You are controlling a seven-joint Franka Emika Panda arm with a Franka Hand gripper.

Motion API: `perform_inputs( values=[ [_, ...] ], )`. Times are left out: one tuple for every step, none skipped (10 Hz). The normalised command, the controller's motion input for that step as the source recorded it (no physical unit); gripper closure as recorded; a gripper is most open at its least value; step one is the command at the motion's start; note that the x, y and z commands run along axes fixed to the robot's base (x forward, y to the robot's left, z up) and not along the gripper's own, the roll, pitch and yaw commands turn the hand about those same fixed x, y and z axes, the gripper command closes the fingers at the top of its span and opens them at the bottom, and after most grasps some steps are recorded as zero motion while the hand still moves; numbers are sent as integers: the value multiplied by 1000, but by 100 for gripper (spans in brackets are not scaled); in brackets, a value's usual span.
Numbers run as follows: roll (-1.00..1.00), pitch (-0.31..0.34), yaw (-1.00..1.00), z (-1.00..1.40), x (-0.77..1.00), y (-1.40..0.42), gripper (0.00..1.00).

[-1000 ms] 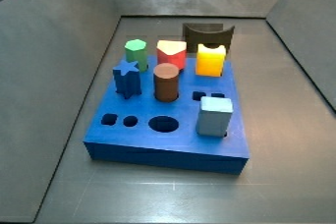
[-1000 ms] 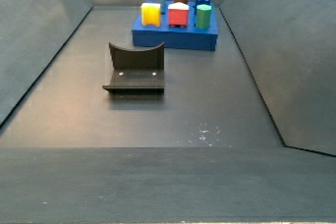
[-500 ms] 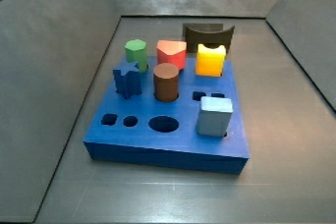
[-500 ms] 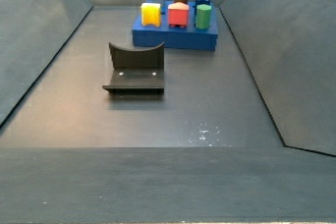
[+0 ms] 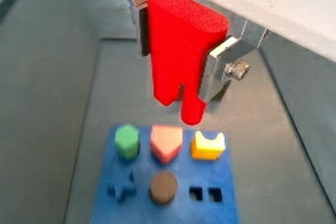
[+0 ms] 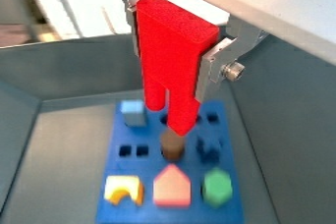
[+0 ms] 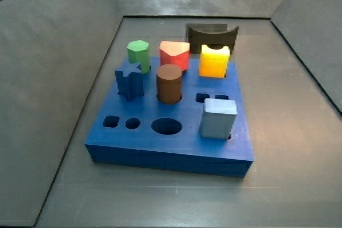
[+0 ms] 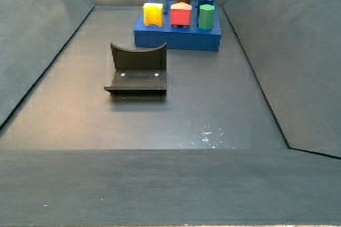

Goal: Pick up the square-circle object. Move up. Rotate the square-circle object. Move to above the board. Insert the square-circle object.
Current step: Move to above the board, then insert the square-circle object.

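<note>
so the jaws (image 5: 182, 49) are way up above the thick blue rectangular board (image 5: 121, 203), out of frame in both side views. they're clamped shut on the bright red flat square-circle object (image 5: 179, 46), which sits between the flat silver finger plates (image 5: 225, 63) with its two short legs pointing down toward the board. same grip shows in both wrist views, red block (image 6: 168, 56) hanging over the board (image 6: 144, 147).

on the board in a side view (image 7: 134, 144): green hexagonal peg (image 7: 138, 53), red-topped heart-shaped peg (image 7: 174, 54), yellow peg (image 7: 215, 62), dark blue star-ish peg (image 7: 128, 79), brown cylinder (image 7: 168, 83), and a pale grey-blue cube (image 7: 219, 119) near the front right corner. open holes along the front: a small square one (image 7: 112, 122), a small round one (image 7: 132, 124), a large round one (image 7: 166, 127).

the dark l-shaped fixture (image 8: 136, 70) stands on the grey floor (image 8: 160, 121), near the board (image 8: 176, 39) but clearly apart from it in that side view. from the opposite side it pokes up right behind the yellow peg.
</note>
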Motion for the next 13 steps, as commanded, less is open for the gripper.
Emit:
perform_inputs(
  values=[
    [49, 174, 1000, 73, 122, -270, 100],
    [48, 180, 1000, 50, 109, -194, 100],
    [61, 195, 1000, 35, 80, -106, 100],
    [66, 204, 1000, 32, 78, -90, 100],
    [77, 231, 1000, 23, 90, -68, 100],
    [87, 256, 1000, 15, 95, -60, 100],
    [112, 295, 1000, 20, 95, -52, 100],
    [131, 319, 1000, 19, 91, -48, 100],
    [150, 298, 780, 17, 92, -41, 100],
    [149, 247, 540, 14, 96, -39, 100],
    [150, 184, 289, 16, 93, -34, 100],
    [149, 159, 204, 16, 87, -33, 100],
    [0, 0, 0, -23, 0, -54, 100]
  ],
)
